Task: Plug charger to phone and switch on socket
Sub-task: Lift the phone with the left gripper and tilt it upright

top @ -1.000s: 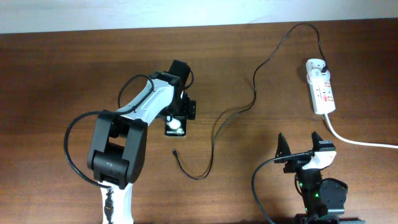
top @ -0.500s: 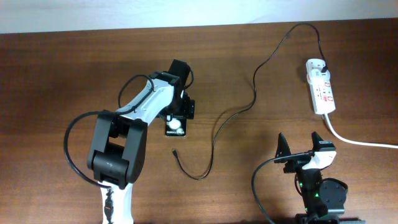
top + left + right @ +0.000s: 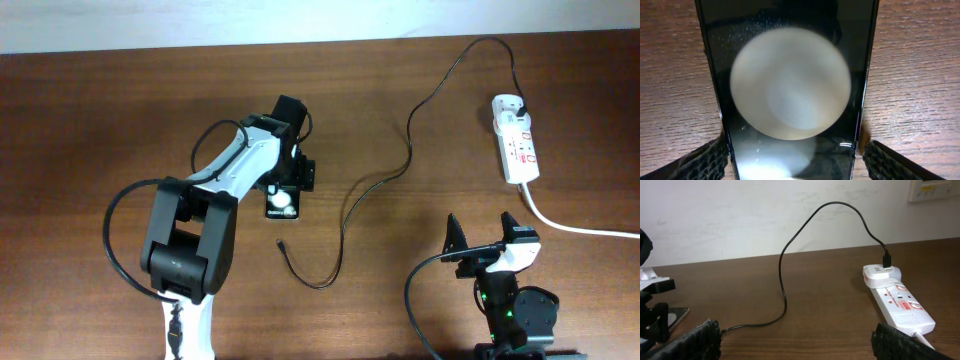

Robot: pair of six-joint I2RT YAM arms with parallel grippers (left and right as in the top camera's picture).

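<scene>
The left gripper is seen low over the phone, its two ribbed pads set one at each long edge of the glossy black face. One pad appears to meet the edge and a thin dark gap is seen at the other, so the phone is not actually clamped. The phone lies flat on the brown wooden table, with a round white reflection on its glass.

Near the phone's end, apart from it, the small connector tip of the charger lies loose. The thin black cable is looped across the table to its plug, which is seated in a white adapter at the far end of the socket — a thick white cord leaves the other end.

The right gripper is held well apart from all of this, near the table's front edge — fingers spread wide, nothing between them.
</scene>
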